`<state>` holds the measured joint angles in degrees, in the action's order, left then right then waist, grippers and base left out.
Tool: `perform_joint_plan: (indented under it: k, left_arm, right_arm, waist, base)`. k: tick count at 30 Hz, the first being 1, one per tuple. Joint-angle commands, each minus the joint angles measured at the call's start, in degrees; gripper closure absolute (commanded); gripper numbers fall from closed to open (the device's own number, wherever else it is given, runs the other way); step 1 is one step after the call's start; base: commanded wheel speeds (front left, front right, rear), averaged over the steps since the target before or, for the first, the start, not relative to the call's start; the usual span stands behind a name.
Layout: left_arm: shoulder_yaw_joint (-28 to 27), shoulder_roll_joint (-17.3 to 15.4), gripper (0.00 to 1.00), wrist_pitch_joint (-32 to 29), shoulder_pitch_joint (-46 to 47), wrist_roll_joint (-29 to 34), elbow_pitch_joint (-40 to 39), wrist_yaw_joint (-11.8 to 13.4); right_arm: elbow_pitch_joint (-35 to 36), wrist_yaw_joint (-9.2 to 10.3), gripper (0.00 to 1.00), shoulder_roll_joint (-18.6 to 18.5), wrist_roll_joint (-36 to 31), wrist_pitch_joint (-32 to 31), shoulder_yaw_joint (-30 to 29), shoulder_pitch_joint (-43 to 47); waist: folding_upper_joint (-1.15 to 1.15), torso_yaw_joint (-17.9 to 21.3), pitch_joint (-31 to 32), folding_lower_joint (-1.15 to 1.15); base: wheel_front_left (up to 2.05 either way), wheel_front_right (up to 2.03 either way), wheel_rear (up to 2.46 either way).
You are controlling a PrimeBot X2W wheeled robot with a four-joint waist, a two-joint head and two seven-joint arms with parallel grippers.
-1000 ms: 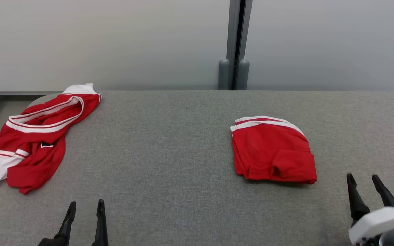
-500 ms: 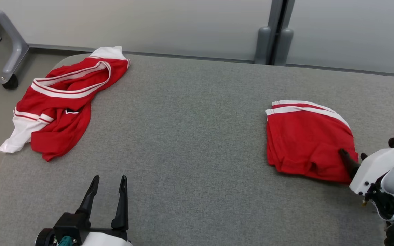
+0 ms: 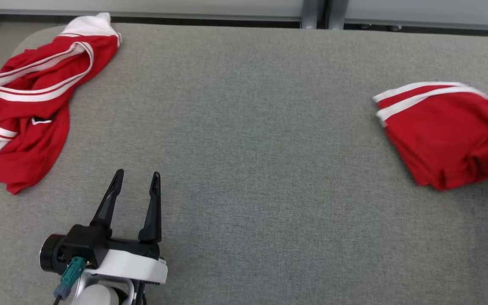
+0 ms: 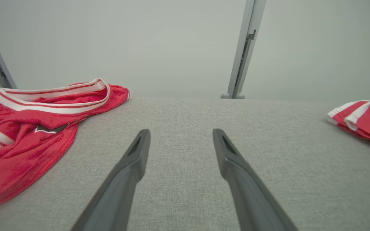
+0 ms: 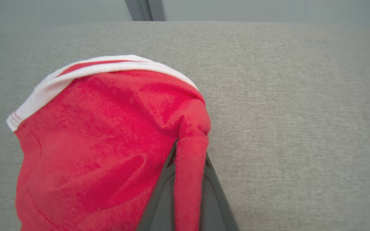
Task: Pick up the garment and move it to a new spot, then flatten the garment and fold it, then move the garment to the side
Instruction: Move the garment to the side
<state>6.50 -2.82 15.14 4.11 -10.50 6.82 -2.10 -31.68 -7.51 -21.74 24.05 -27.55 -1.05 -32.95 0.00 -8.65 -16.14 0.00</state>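
We see the folded red garment (image 3: 438,135) at the right side of the grey surface (image 3: 248,127), with its white-striped edge toward the far side. Our right fingers (image 5: 162,199) are clamped together on a fold at its near right edge. Our left fingers (image 3: 153,203) stand apart above the bare surface and hold nothing. A crumpled red and white garment (image 3: 28,84) lies at the far left corner, well apart.

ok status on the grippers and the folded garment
Right gripper shut on edge of folded garment. Left gripper open, empty. Crumpled garment lies far left, out of the way.
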Motion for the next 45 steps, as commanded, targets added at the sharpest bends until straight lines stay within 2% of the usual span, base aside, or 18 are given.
perform_joint_plan:
  k: [1,3,4,7,14,16,17,22,26,31,36,41,45]
  left_arm:
    - [-0.14,-0.20,0.00,-0.01,2.02,0.88,-0.24,-0.56]
    - [-0.25,-0.22,0.00,-0.01,3.22,1.57,-0.18,-1.05]
    - [-0.25,-0.22,0.00,-0.01,3.22,1.57,-0.18,-1.05]
    - [-0.55,-0.20,0.00,-0.01,5.02,2.19,-0.23,-1.63]
    - [-1.22,-0.20,0.00,-0.01,6.26,2.93,0.19,-2.38]
    - [-1.41,-0.23,0.00,-0.01,6.12,2.54,0.12,-2.08]
    - [-1.52,-0.20,0.00,-0.01,5.71,2.14,0.20,-1.73]
    - [-2.25,-0.21,0.00,-0.01,3.15,1.08,0.65,-0.79]
    - [-3.23,-0.21,0.00,-0.01,-0.14,0.02,0.93,0.21]
    - [-4.77,-0.22,0.00,-0.02,-5.20,-0.88,1.00,1.23]
    - [-6.73,-0.18,0.00,-0.01,-9.47,-1.17,0.70,1.88]
    - [-7.79,-0.20,0.00,-0.01,-11.87,-0.46,1.24,1.08]
    - [-7.47,-0.19,0.00,-0.01,-12.31,0.75,2.28,-0.16]
  right_arm:
    - [0.70,0.03,1.00,-3.50,-1.60,-0.86,-0.19,-0.95]
    - [1.20,0.03,1.00,-8.14,-3.89,-1.99,-0.38,-1.65]
    - [1.20,0.03,1.00,-8.14,-3.89,-1.99,-0.38,-1.65]
    - [1.40,0.03,1.00,-14.38,-7.93,-2.75,-0.37,-2.24]
    - [-0.16,0.03,1.00,-20.35,-11.76,-2.70,-0.98,-3.23]
    - [-0.70,0.03,0.64,-21.09,-13.98,-1.42,-1.59,-3.35]
    - [-1.69,0.03,0.00,-20.38,-15.65,-0.07,-2.89,-3.50]
    - [0.45,0.03,0.00,-17.30,-18.59,6.73,-5.44,-1.85]
    - [6.99,0.03,0.00,-12.75,-19.08,15.07,-9.23,1.99]
    - [18.53,0.03,0.00,-4.11,-19.65,23.79,-13.53,13.23]
    - [27.71,0.03,0.00,6.14,-20.76,32.39,-12.50,27.18]
    - [27.29,0.03,0.00,13.49,-24.11,40.73,-9.14,37.40]
    - [24.57,0.03,0.00,16.83,-24.90,42.74,-8.39,41.67]
  waist:
    - [0.00,3.22,-4.22,0.00]
    - [0.00,3.95,-5.71,0.00]
    - [0.00,3.95,-5.71,0.00]
    - [0.00,4.52,-7.57,0.00]
    - [0.00,4.64,-9.12,0.00]
    - [0.00,4.62,-8.95,0.00]
    - [0.00,4.76,-8.34,0.00]
    - [0.00,5.56,-3.95,0.00]
    - [0.00,6.04,1.36,0.00]
    - [0.00,5.85,8.86,0.00]
    - [0.00,5.57,14.22,0.00]
    - [0.00,5.46,17.07,0.00]
    - [0.00,5.04,18.02,0.00]
  base:
    - [0.00,0.00,0.00]
    - [0.00,0.00,0.00]
    - [0.00,0.00,0.00]
    - [0.00,0.00,0.00]
    - [0.00,0.00,0.00]
    - [0.00,0.00,0.00]
    - [0.00,0.00,0.00]
    - [0.00,0.00,0.00]
    - [0.00,0.00,0.00]
    - [0.00,0.00,0.00]
    - [0.00,0.00,0.00]
    - [0.00,0.00,0.00]
    - [0.00,0.00,0.00]
